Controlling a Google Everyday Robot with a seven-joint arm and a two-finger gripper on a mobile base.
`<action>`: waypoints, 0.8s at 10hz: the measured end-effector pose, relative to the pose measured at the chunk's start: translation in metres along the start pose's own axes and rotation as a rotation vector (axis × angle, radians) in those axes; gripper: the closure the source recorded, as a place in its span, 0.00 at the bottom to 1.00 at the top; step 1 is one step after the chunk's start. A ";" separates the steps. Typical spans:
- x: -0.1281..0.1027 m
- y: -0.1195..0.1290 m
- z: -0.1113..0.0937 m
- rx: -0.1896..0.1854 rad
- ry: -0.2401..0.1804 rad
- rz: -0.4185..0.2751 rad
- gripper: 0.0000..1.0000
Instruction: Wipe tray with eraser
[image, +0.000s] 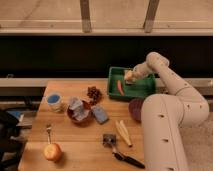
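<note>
Our pincer (131, 75) is clamped on the small tan-beige rectangular eraser (128, 77), held low inside the green rectangular plastic tray (142, 90) at the far right corner of the counter (80, 147), ready, we judge, to rub its floor.

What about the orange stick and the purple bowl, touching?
Apart. Camera view: the orange stick lies inside the tray, whose wall separates it from the purple bowl outside. The gripper, shut on the eraser, is over the tray.
</note>
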 end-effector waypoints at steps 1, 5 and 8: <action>0.004 0.012 0.004 -0.013 0.015 -0.027 1.00; 0.027 0.012 -0.015 0.047 0.019 -0.043 1.00; 0.033 -0.021 -0.049 0.127 -0.019 0.008 1.00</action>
